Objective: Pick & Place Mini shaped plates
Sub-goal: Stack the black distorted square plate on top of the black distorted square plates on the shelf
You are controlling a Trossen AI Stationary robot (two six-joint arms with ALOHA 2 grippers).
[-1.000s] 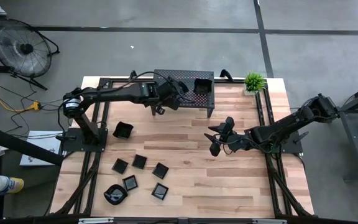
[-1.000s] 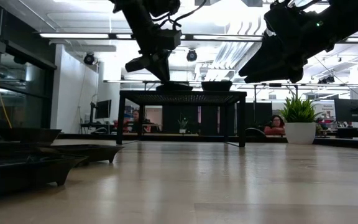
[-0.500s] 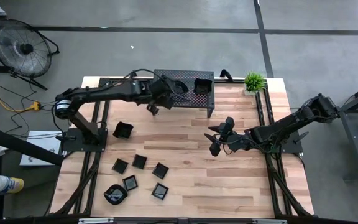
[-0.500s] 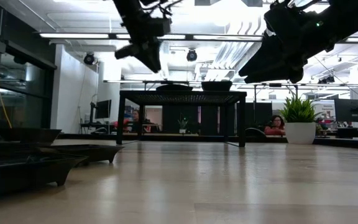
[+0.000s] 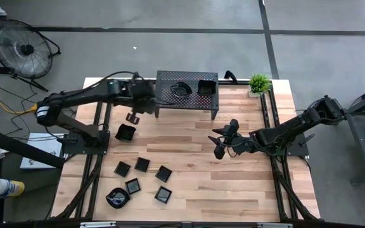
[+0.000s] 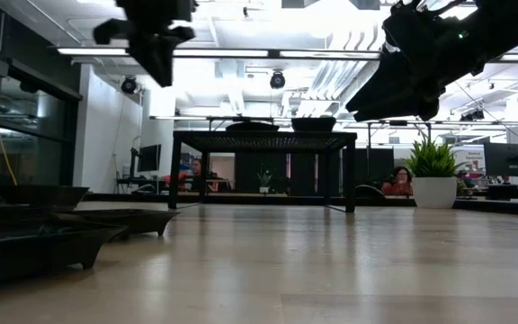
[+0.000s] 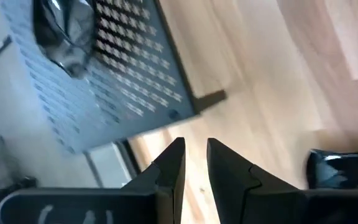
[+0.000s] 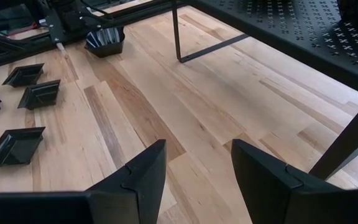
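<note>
Left claw [image 5: 133, 117] empty, fingers narrowly apart, hovering off rack's [image 5: 170, 98] left end, above lone plate [image 5: 125, 132] on desk [image 5: 233, 183]. Right claw [image 5: 219, 140] partly open, idle mid-desk. Two plates [image 5: 206, 87] on rack; six more clustered near-left [image 5: 142, 164]. Plates likely light, rigid, glossy, slippery, chip-prone. Pinch raised rim, one finger inside.

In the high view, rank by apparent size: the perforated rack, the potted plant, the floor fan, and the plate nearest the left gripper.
1. Perforated rack and floor fan: close in apparent size, and the fan sits lower on the floor, so their order is unsure.
2. Potted plant.
3. Plate just below the left gripper; only slightly smaller than the plant.
</note>
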